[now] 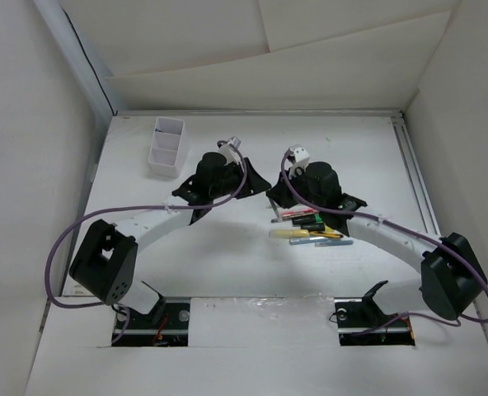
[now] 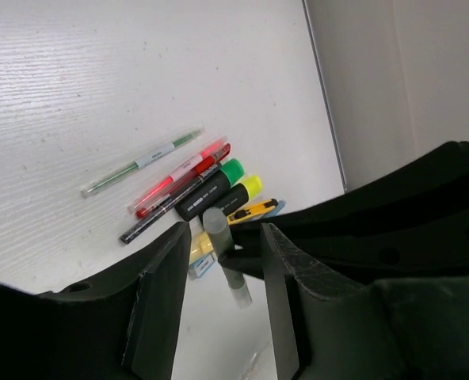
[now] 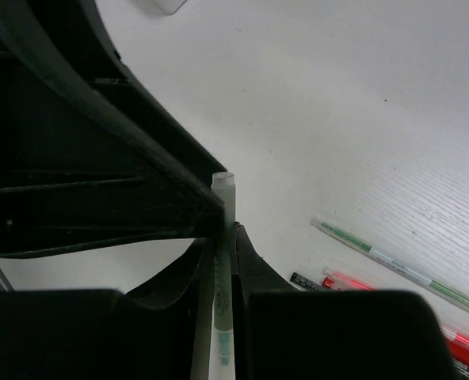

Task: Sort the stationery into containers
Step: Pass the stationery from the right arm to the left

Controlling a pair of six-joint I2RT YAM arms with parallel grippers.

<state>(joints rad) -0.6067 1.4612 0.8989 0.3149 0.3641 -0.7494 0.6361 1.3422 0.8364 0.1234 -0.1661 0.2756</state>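
Two grippers meet in the air above the middle of the surface. Right gripper is clamped on a grey pen. Its fingers press tight against the barrel, and the pen stands roughly upright with its capped end poking out past the fingertips. Left gripper is parted around the same pen, one finger on each side. A gap shows on both sides, so it grips nothing. The pen is off the surface, between the two arms.

The other stationery lies in a pile on the surface, just right of centre, under and just near of the right gripper. Left wrist view of the pile:
- A green pen lies slightly apart at the pile's edge.
- Two red pens lie side by side next to it.
- A thin black pen lies against the red ones.
- A green-capped marker and a yellow-capped marker, both black-bodied, lie side by side and touch.
- A yellow utility knife lies beside the markers, partly hidden behind the right gripper.
- Something yellow and light blue shows just behind the left finger. Cannot tell what it is.

Top view shows a light blue pen at the near edge of the pile.

Box stands at the far left of the surface, well apart from the pile and both grippers. Its compartments run in a row from near to far.
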